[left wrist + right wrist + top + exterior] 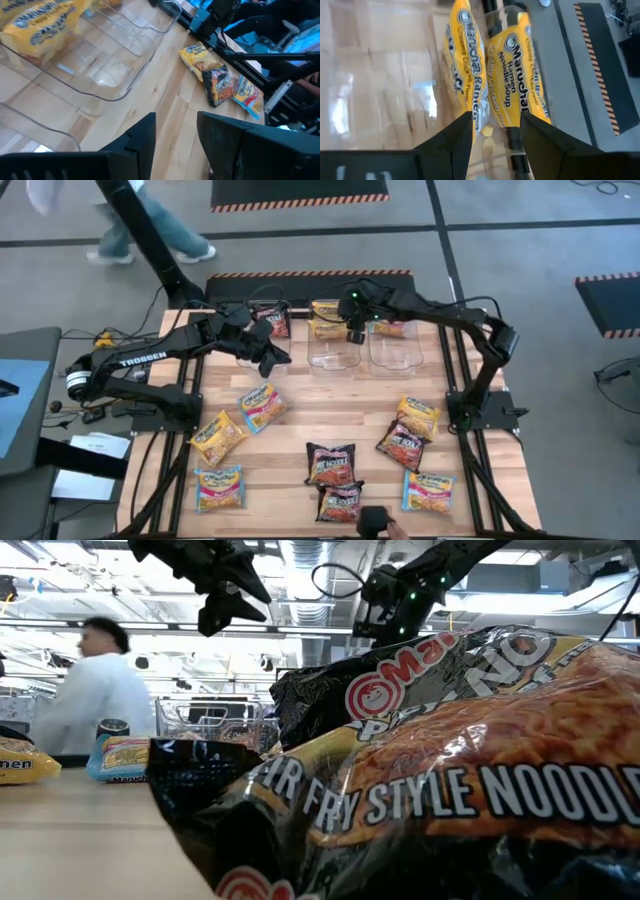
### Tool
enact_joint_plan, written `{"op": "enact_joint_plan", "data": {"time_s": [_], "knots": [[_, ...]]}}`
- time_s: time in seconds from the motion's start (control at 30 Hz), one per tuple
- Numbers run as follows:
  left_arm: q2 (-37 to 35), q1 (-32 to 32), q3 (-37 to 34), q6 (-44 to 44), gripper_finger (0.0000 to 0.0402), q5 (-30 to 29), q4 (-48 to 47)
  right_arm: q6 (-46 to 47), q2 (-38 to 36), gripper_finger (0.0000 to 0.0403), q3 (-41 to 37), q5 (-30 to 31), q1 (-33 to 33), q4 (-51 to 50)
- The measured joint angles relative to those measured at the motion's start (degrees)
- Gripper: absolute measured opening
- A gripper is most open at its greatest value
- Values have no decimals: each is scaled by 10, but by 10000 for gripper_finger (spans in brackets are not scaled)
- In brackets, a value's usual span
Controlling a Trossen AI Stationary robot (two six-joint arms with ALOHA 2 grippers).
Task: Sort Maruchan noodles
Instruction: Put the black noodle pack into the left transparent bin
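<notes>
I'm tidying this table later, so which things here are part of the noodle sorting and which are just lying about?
Part of the job:
- loose noodle packets on the table
- yellow packets already in a clear tub
- left gripper above the tubs, fingers open
- right gripper over the yellow packets, fingers open

Lying about:
- a can at the far edge
- a person behind the table

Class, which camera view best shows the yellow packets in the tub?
Right wrist view: the two yellow packets are in the middle of it, labels readable. The high view shows them small, the left wrist view one corner, the low view nothing.
</notes>
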Motion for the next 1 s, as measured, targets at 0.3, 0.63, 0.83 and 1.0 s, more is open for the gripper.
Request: {"op": "enact_joint_plan", "data": {"time_s": [0.3, 0.63, 0.83, 1.0], "knots": [[0, 0, 0, 23, 129, 3, 0, 34, -63, 189, 1, 30, 41, -3], [0, -4, 0, 0, 129, 63, -1, 97, -127, 189, 1, 72, 111, -32], [0, -25, 0, -5, 129, 115, 0, 173, -150, 189, 1, 73, 159, -31], [0, -59, 0, -20, 129, 148, 0, 239, -159, 189, 1, 73, 210, -30]]}}
